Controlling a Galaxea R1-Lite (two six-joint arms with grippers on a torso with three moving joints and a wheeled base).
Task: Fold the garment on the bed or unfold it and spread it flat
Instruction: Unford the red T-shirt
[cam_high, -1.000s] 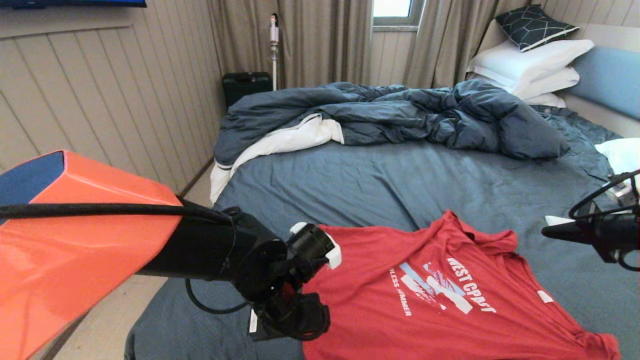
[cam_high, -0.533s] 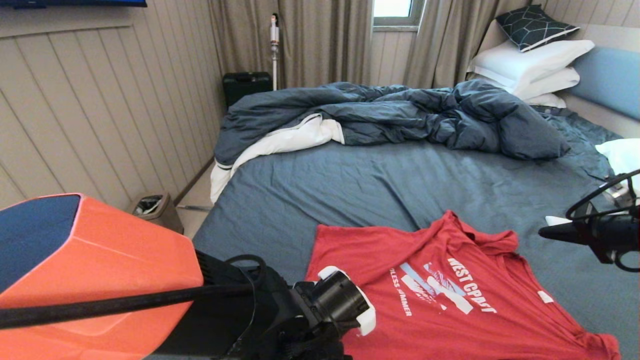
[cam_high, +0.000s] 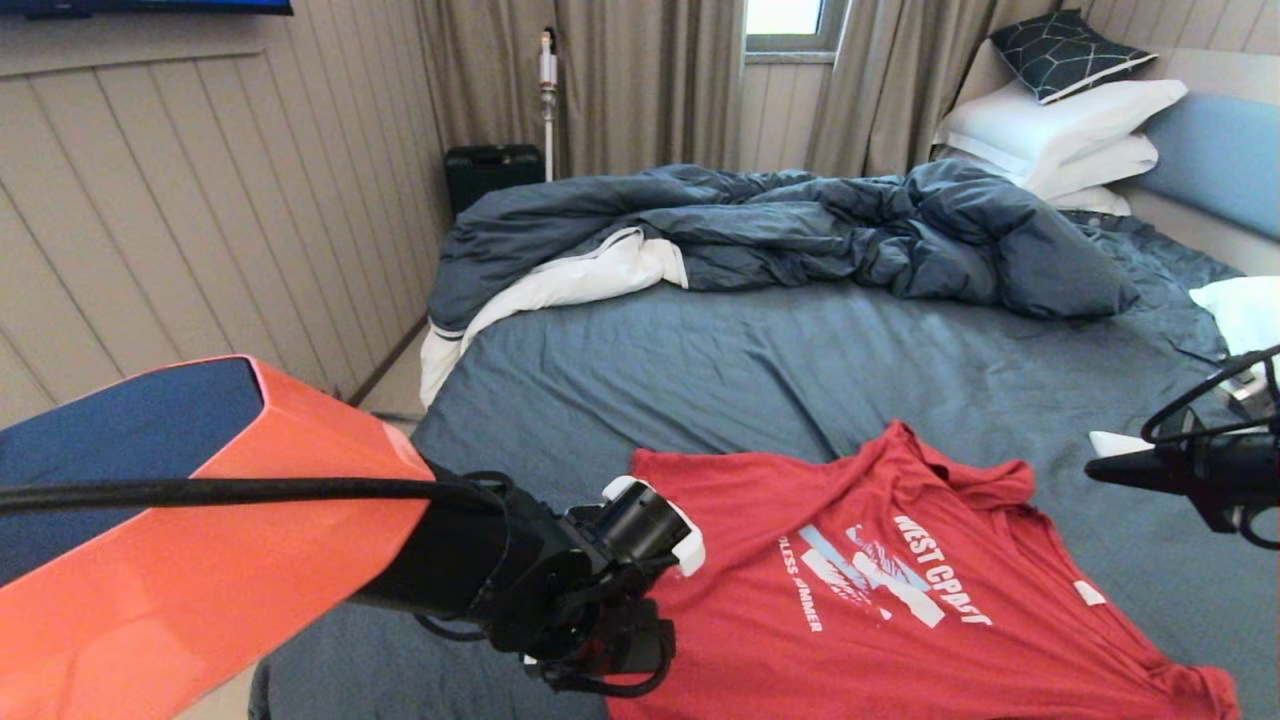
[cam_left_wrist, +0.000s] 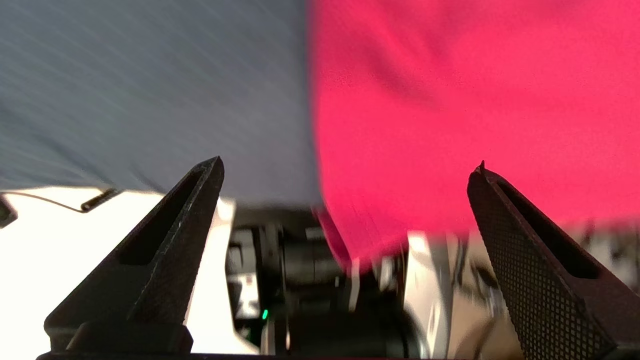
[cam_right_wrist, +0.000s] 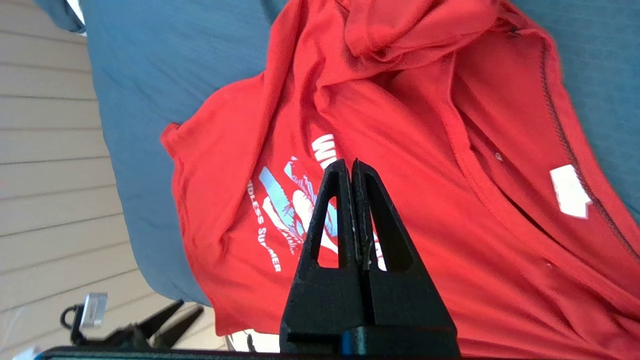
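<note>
The red "WEST COAST" T-shirt (cam_high: 900, 580) lies face up on the bed's slate-blue sheet (cam_high: 760, 370), at the near edge, with its collar area rumpled. My left gripper (cam_high: 600, 650) hangs at the shirt's near left corner. In the left wrist view the left gripper (cam_left_wrist: 350, 165) is open wide, with red cloth (cam_left_wrist: 450, 100) and sheet (cam_left_wrist: 150, 90) beyond its fingers and nothing held. My right gripper (cam_high: 1100, 468) hovers off the shirt's right side. It (cam_right_wrist: 351, 162) is shut and empty, above the sheet.
A rumpled dark blue duvet (cam_high: 780, 230) lies across the far half of the bed. White pillows (cam_high: 1060, 130) and the blue headboard (cam_high: 1220, 160) are at the far right. A black case (cam_high: 490, 170) stands on the floor by the panelled wall.
My left arm dipped low over the shirt's left edge and shifted a little. The shirt and the right arm have barely moved.
</note>
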